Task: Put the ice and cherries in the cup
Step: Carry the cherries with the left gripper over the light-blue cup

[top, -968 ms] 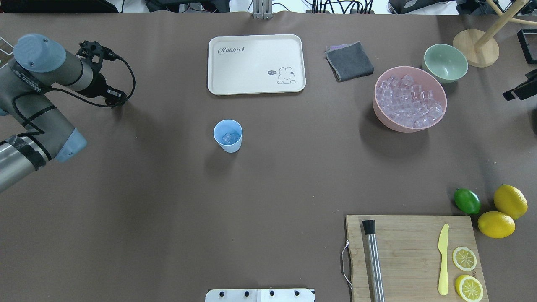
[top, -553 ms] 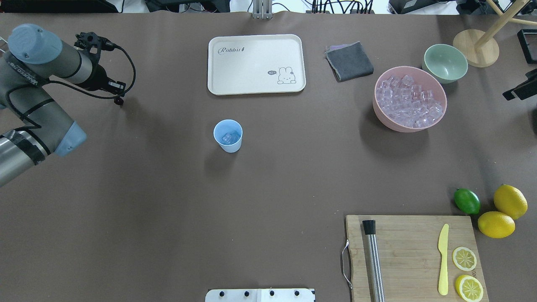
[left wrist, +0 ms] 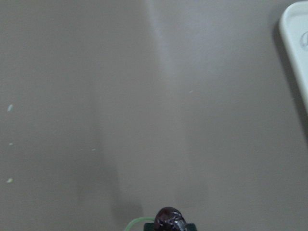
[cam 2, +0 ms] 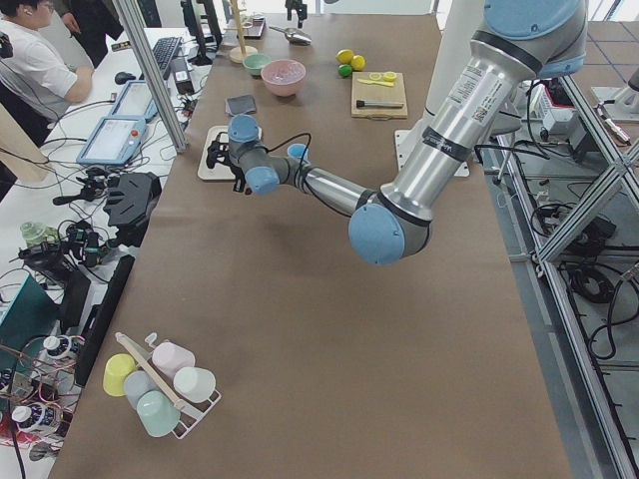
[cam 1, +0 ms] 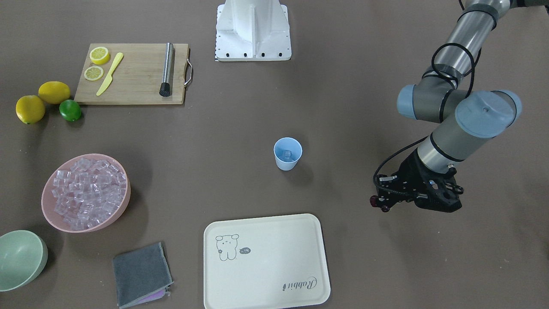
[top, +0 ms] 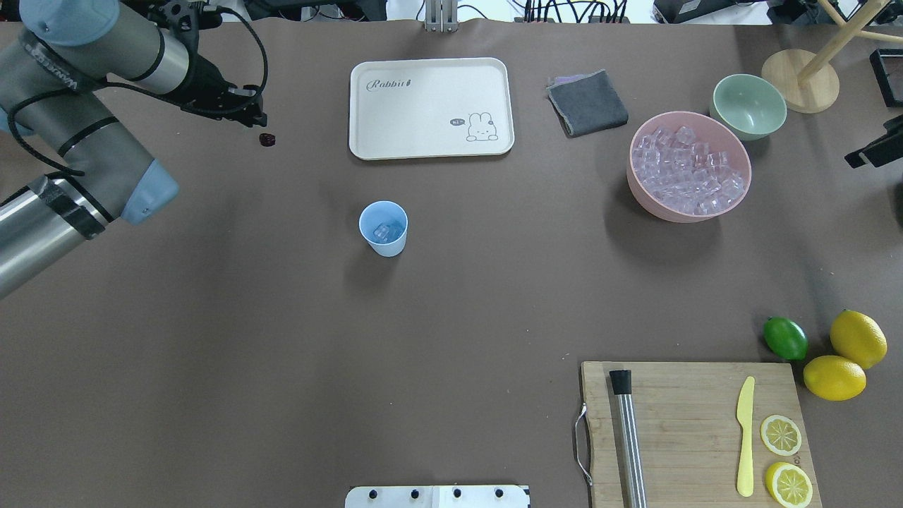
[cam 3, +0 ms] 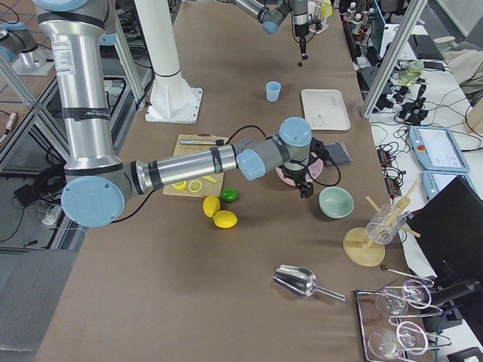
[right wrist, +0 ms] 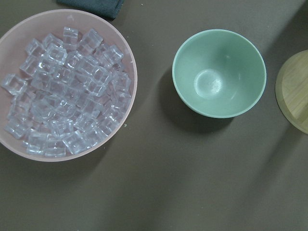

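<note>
Lifting the cherries (top: 267, 139), pinched in the closed left end effector (top: 248, 117), off the desk (top: 451, 317) and swinging them from its left edge toward the mid-desk cup (top: 383, 227) already holding ice (top: 386, 231), leaving only the drop; right end effector (cam 3: 306, 188) open and empty.

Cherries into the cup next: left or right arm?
Left. The left gripper holds the cherries off the table and is nearer the cup. The right gripper hangs by the pink bowl, farther from the cup, with no cherries in view there.
</note>
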Robot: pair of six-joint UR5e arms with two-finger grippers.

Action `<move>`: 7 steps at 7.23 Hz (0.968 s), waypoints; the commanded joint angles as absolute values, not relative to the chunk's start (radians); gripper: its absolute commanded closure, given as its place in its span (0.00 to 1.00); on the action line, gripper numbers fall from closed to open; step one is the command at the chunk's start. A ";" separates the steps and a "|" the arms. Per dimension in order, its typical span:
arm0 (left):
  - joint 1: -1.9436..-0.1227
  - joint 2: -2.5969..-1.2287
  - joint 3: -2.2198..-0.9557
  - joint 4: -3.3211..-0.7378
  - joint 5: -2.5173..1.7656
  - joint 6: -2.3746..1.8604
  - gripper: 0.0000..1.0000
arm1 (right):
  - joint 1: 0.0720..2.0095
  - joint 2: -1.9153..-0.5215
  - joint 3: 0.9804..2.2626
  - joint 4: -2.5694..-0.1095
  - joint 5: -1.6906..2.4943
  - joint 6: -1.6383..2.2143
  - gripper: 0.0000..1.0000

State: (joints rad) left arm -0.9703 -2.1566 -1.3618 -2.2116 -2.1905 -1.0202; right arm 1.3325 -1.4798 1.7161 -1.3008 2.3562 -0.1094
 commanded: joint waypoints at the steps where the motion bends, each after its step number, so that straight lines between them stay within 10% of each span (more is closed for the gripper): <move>1: -0.948 -2.203 -1.518 -2.137 -2.247 -1.213 1.00 | 1.331 -1.476 1.712 -1.302 2.355 -0.106 0.02; 7: -0.759 -2.227 -1.551 -2.088 -2.103 -1.276 1.00 | 1.342 -1.480 1.664 -1.299 2.352 -0.121 0.02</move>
State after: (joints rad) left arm -0.7740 -2.2414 -1.5531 -2.0868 -2.1151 -1.2914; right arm 1.3397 -1.4764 1.6694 -1.3006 2.3515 -0.1192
